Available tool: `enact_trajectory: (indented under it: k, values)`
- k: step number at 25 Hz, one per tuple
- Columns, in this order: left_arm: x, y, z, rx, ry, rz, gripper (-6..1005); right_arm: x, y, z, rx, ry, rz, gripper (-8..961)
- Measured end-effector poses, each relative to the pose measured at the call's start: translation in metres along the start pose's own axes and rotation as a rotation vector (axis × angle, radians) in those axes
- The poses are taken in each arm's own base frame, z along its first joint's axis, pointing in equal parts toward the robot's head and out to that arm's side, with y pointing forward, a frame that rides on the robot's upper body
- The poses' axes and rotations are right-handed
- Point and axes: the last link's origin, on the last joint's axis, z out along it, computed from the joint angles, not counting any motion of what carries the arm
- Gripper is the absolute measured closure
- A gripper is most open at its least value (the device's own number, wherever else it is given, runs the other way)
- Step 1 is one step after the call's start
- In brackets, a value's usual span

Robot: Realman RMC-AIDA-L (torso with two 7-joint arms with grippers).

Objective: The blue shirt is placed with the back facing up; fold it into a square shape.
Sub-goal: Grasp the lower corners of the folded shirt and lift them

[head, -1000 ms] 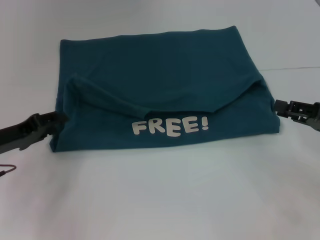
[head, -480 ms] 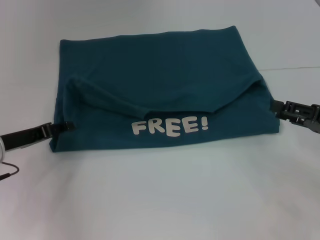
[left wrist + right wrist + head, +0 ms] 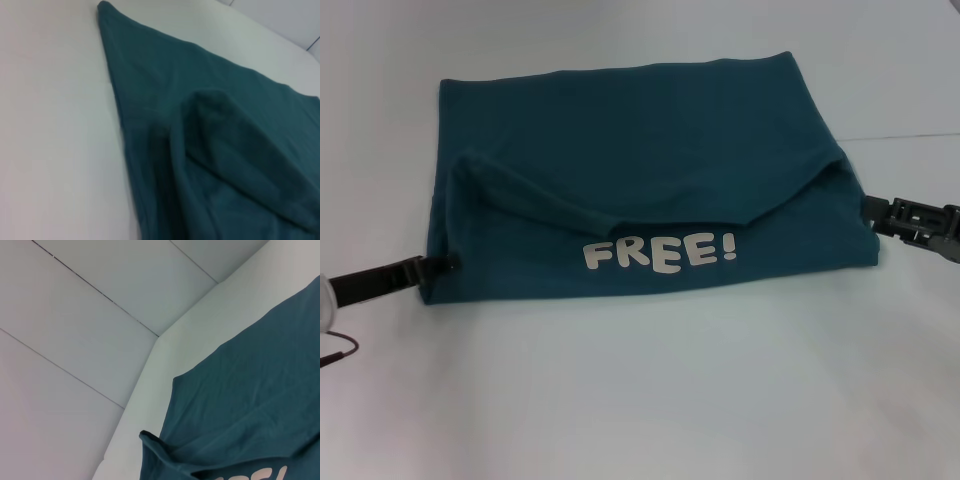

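Observation:
The blue shirt [image 3: 640, 140] lies on the white table, its near part folded up so the white "FREE!" lettering [image 3: 660, 252] faces up. A fold ridge runs across its middle. My left gripper [image 3: 448, 262] is low on the table with its tip touching the shirt's near left edge. My right gripper [image 3: 870, 210] hovers over the shirt's right edge at the end of the fold. The left wrist view shows the shirt's left edge and the ridge [image 3: 215, 150]. The right wrist view shows the shirt [image 3: 250, 405] from the right side.
The white table [image 3: 640, 400] reaches all round the shirt. A thin cable [image 3: 335, 352] lies at the near left by my left arm. A wall with panel seams [image 3: 100, 305] stands behind the table.
My left gripper has dropped lower and nearer along the shirt's left edge. My right gripper has stayed over the shirt's right edge. The shirt has not visibly moved.

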Motion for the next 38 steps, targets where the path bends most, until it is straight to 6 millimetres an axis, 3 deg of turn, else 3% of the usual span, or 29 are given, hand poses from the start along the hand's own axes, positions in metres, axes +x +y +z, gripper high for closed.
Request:
enact_trajectory:
  k: [15,26,34,38]
  values:
    - [-0.005,0.008,0.009,-0.013,-0.037,0.016,268,0.0,-0.003,-0.004,0.013,-0.015,0.009,328]
    - [-0.003,0.01,0.008,-0.019,-0.033,-0.006,276,0.002,-0.002,-0.005,0.006,-0.01,0.018,329]
    - [-0.005,0.012,0.009,-0.022,-0.042,0.008,703,0.002,-0.002,-0.005,0.006,-0.008,0.017,329]
    - [-0.003,0.014,0.008,-0.037,-0.038,0.001,774,0.001,-0.003,-0.006,0.012,0.006,0.01,330]
